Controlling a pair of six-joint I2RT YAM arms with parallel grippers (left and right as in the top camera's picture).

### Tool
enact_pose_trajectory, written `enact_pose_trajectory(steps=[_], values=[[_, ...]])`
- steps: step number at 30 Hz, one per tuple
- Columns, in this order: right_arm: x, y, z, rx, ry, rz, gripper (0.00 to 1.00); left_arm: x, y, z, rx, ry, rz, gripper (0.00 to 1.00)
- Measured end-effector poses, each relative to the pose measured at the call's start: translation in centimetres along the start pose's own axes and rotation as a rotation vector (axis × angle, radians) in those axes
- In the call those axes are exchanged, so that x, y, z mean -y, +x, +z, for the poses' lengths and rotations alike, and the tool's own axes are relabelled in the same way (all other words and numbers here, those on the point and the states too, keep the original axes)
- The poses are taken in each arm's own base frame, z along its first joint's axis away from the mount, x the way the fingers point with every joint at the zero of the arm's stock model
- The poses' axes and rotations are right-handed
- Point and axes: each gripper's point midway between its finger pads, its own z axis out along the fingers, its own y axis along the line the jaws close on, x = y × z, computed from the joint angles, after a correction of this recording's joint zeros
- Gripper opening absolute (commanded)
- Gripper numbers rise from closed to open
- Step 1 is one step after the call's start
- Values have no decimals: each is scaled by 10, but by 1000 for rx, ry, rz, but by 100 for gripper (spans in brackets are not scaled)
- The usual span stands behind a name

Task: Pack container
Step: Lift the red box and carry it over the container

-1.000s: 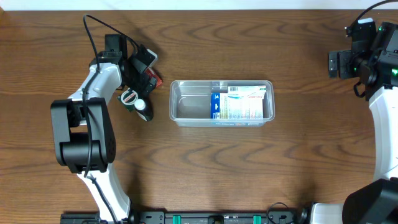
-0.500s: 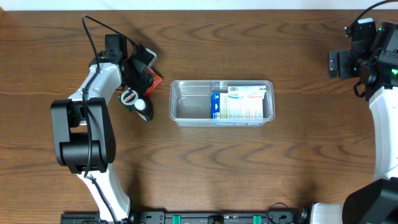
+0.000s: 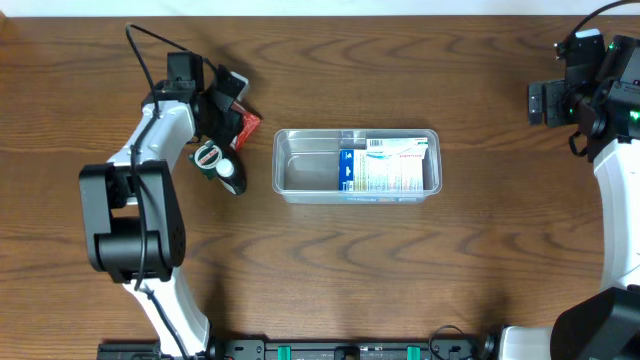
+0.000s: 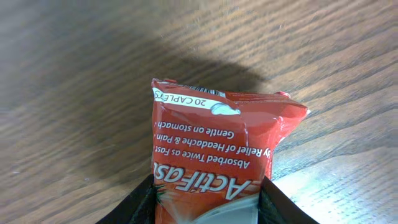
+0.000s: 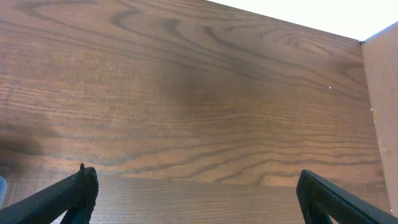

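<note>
The clear plastic container sits mid-table with a blue-and-white packet lying in its right half. Left of it, my left gripper is shut on a red packet. In the left wrist view the red packet fills the space between both black fingers, its far end sticking out over the wood. A small black bottle with a white cap lies just below that gripper. My right gripper is far off at the right edge, and its wrist view shows it open over bare wood.
The left arm's base stands at the left and the right arm runs down the right edge. A black cable loops above the left wrist. A pale wall borders the table's far right.
My left gripper has shut on the red packet and shifted slightly up and left with it. The right arm, container and bottle have not moved.
</note>
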Motion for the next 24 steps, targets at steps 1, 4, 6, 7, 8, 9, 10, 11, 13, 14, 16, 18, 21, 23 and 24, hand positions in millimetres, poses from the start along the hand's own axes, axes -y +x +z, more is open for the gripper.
enact_pose_trajectory(steps=[1, 4, 6, 7, 8, 9, 10, 11, 13, 14, 16, 18, 21, 23, 24], values=[[0, 0, 0, 0, 0, 0, 99, 0, -3, -4, 9, -5, 2, 42], [0, 0, 0, 0, 0, 0, 99, -2, -13, -19, 43, -24, 9, 42], [0, 0, 0, 0, 0, 0, 99, -3, -21, -32, 70, -38, 16, 42], [0, 0, 0, 0, 0, 0, 99, -1, -24, -39, 80, -44, 21, 42], [0, 0, 0, 0, 0, 0, 99, 0, -27, -47, 89, -47, 25, 42], [0, 0, 0, 0, 0, 0, 99, 3, -30, -54, 97, -50, 30, 42], [0, 0, 0, 0, 0, 0, 99, 6, -33, -63, 106, -53, 38, 42], [0, 0, 0, 0, 0, 0, 99, 11, -37, -71, 115, -54, 48, 43], [0, 0, 0, 0, 0, 0, 99, 23, -45, -86, 138, -54, 75, 43], [0, 0, 0, 0, 0, 0, 99, 31, -51, -94, 154, -52, 92, 43], [0, 0, 0, 0, 0, 0, 99, 50, -62, -107, 184, -44, 134, 43], [0, 0, 0, 0, 0, 0, 99, 72, -72, -118, 209, -27, 180, 43], [0, 0, 0, 0, 0, 0, 99, 113, -83, -127, 235, 14, 258, 43], [0, 0, 0, 0, 0, 0, 99, 145, -88, -129, 239, 55, 318, 43], [0, 0, 0, 0, 0, 0, 99, 159, -89, -128, 239, 74, 343, 43]])
